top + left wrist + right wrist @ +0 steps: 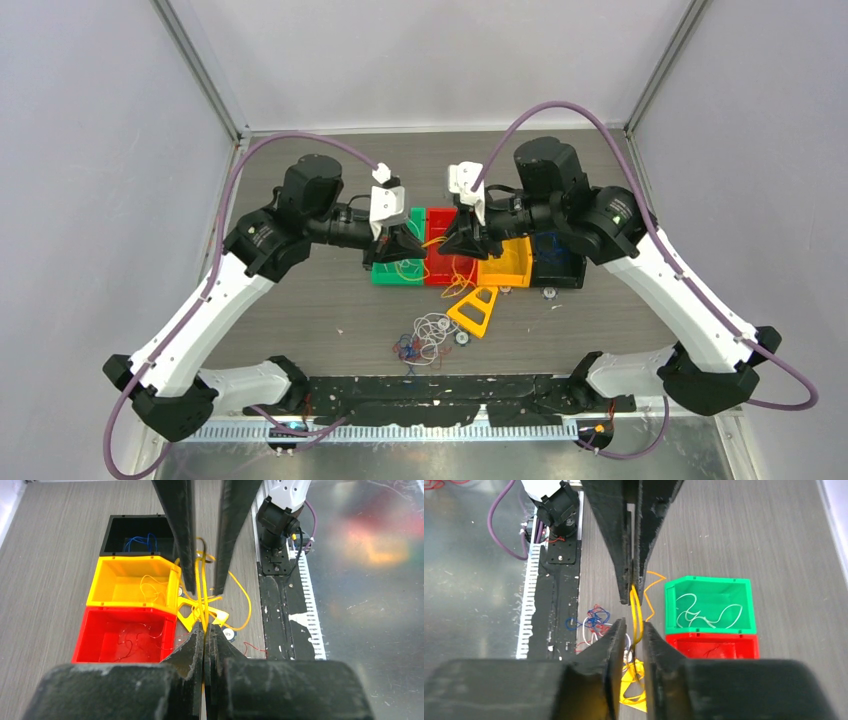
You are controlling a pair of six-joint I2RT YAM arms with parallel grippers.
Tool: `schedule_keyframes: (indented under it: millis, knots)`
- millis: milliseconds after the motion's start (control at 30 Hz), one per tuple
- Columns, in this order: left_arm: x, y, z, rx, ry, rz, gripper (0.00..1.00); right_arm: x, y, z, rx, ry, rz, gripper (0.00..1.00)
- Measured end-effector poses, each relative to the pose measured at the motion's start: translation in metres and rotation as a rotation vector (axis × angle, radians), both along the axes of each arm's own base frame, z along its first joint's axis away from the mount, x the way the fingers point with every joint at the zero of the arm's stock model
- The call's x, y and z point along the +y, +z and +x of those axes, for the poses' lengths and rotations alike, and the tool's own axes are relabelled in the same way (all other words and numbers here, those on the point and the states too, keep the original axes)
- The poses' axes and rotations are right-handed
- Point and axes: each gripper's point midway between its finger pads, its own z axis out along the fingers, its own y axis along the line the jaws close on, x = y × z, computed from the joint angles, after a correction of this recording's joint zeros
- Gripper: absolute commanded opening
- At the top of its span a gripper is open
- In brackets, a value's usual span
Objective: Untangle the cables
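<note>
My left gripper is shut on a yellow cable, which comes out at its closed fingertips. My right gripper faces it closely above the trays. Its jaws stand slightly apart in the right wrist view, with the yellow cable's strands passing loosely between them. A tangle of white, blue and red cables lies on the table in front of the trays and also shows in the right wrist view.
Four trays stand in a row: green with white wire, red with red wire, yellow with yellow wire, black with blue wire. A yellow triangular piece lies in front. A black strip runs along the near edge.
</note>
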Motion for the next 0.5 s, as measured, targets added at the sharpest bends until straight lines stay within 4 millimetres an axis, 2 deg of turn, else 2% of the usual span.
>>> schedule_keyframes:
  millis: [33,167,333,500]
  knots:
    - [0.0,0.001,0.0,0.003,0.0,-0.002,0.0,0.001,-0.003,0.002,0.0,-0.003,-0.011,0.07]
    - [0.0,0.005,0.0,0.011,0.012,-0.028,0.0,0.001,-0.006,0.005,0.003,-0.015,-0.022,0.05]
    - [0.001,0.005,0.001,0.043,0.058,-0.133,0.0,0.005,0.004,0.003,0.018,-0.03,0.042,0.05]
    - [-0.011,0.012,0.006,0.126,0.087,-0.254,0.0,0.011,0.021,-0.001,0.1,-0.075,0.17,0.05]
